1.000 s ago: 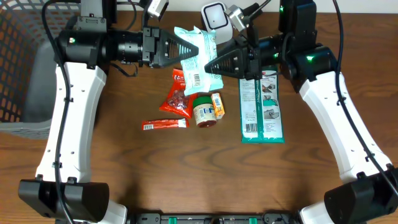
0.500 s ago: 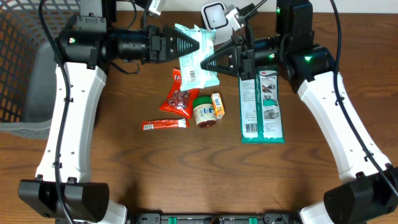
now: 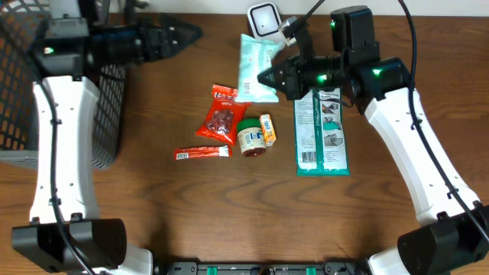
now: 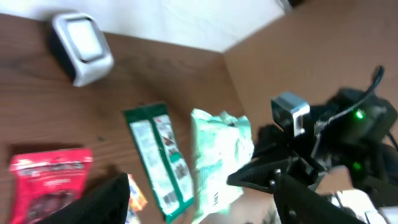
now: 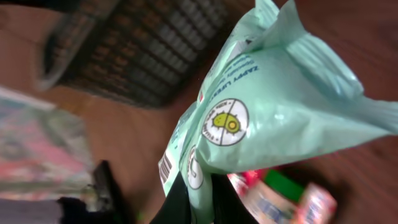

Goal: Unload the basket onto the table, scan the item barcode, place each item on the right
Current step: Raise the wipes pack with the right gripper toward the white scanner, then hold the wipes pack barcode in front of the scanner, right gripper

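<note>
You have the pale green bag [image 3: 254,65] pinched in the right gripper [image 3: 265,78], its fingers clenched on one long edge, toward the end farther from the scanner [image 3: 262,19]. The bag lies just in front of the scanner. Its long axis runs straight away from it, with one short end close under the scanner and the other pointing away. In the right wrist view a barcode shows near the gripped part. Your left gripper [image 3: 183,32] stands spread wide and empty, well off to the scanner's left.
</note>
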Motion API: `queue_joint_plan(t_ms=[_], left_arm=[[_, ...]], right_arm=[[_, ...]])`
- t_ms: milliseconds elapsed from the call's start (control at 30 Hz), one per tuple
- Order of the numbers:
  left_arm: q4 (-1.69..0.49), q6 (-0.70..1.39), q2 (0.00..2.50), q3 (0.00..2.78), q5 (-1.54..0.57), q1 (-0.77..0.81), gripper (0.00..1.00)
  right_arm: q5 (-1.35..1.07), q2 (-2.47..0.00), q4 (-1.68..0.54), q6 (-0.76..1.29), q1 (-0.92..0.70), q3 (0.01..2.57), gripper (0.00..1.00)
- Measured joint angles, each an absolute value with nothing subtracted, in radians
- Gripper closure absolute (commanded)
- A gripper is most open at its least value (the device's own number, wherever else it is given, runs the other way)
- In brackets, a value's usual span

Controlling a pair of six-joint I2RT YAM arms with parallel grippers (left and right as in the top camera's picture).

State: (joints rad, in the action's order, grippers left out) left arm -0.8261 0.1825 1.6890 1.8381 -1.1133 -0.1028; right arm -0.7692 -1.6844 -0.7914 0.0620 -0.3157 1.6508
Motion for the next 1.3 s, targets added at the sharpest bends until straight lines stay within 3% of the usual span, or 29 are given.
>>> queue_joint_plan(t_ms=[33,200,367,667,867,1300], left_arm=[[-0.828,0.183,1.689,1.838,-1.107,-0.122,0.18],[-0.83,0.183,1.689,1.838,-1.025,-0.195,0.18],[-0.848,0.183,1.689,1.838,-0.859,-0.212,0.17],[-0.936,0.183,1.689,1.838,-0.602,-0.188,0.17],[-0.936,0.182,1.689,1.838,-0.567,-0.188,0.17],[-0.936,0.183,1.689,1.838,-0.55,-0.188,0.16]], right_arm=[[-0.724,-1.689,-0.838,0.062,-0.316,1.679,0.99],[-0.464,-1.695,-0.985,0.045,-0.319,1.895,0.99],[-0.233,-1.684,-0.997,0.014,-0.339,2.044,0.99],[0.097,-1.704,-0.823,-0.249,-0.459,2.056,0.99],[0.264,-1.791,-0.703,-0.488,-0.534,2.059,0.99],[0.487,-2.124,-0.404,-0.846,-0.533,2.059,0.99]])
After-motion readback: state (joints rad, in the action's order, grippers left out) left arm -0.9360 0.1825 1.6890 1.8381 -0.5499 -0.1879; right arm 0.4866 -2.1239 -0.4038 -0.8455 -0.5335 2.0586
